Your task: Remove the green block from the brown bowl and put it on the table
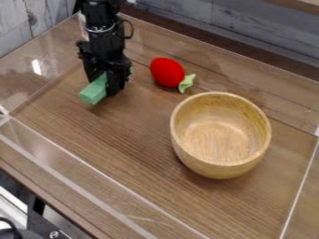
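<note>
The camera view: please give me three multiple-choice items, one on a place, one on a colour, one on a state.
1. Where is the green block?
A. in the brown bowl
B. at the claw, left of the red toy
C. on the bowl's rim

2. What colour is the toy between the block and the brown bowl?
A. red
B. blue
C. yellow

3. How is the bowl?
A. tipped over
B. upright and empty
C. upright with the block inside

B: the claw is shut on the block.
A: it is red with green leaves.
B: its inside shows bare wood.
</note>
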Controlling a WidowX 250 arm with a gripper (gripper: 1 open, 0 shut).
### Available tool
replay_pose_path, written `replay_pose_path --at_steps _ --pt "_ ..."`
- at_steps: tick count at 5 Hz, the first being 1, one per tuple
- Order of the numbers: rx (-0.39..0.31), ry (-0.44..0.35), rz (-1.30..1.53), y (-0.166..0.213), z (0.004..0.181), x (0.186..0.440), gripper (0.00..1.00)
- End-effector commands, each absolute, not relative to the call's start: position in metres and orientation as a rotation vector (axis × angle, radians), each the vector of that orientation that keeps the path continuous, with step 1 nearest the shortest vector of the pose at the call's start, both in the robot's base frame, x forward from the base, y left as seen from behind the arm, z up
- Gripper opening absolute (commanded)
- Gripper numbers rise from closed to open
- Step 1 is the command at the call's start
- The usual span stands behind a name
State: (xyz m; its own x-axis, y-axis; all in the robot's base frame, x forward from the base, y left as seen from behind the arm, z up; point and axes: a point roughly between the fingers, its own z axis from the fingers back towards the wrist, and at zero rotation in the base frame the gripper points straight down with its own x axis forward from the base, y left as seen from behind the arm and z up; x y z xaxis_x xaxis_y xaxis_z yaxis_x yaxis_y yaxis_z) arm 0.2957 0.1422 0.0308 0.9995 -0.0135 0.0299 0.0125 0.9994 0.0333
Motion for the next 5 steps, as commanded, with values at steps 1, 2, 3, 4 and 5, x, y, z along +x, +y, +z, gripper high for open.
replay_pose_path --at_steps 1,2,3,4,5 --pt "0.059 -0.081 -0.007 0.1471 0.0460 0.3077 0.00" --pt "0.055 -0.082 0.002 0.1466 0.0473 0.3100 0.00" --pt "0.052 -0.081 0.011 0.1466 0.0470 0.3123 0.00" --pt "0.048 -0.082 0.019 0.1459 0.0487 0.3147 0.00" --pt "0.043 -0.081 0.026 0.1456 0.0490 0.3174 0.00"
